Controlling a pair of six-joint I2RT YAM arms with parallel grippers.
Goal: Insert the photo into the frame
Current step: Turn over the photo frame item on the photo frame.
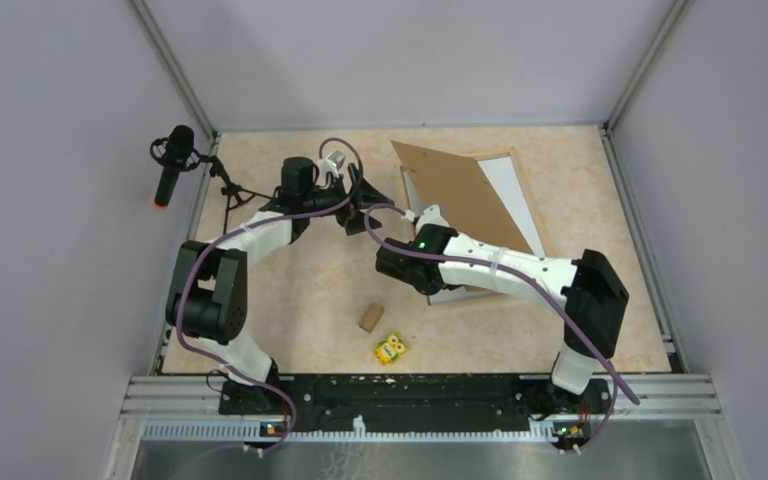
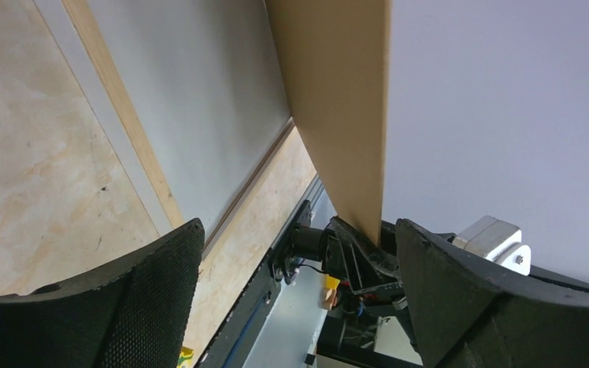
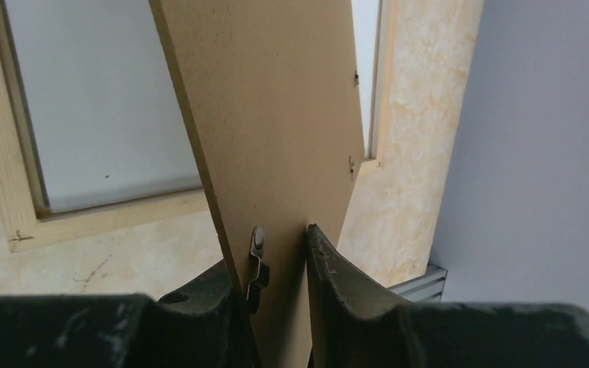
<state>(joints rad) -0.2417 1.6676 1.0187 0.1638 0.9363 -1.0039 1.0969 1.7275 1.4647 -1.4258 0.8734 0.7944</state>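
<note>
Tilted backing board (image 3: 276,115), perhaps in right tool (image 3: 280,241)

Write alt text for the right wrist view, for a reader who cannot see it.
A plain brown backing board stands tilted between the right gripper's two dark fingers, which sit close on either side of its near edge. Behind it the pale wood frame lies flat on the marbled table, with a lilac wall at right.
</note>
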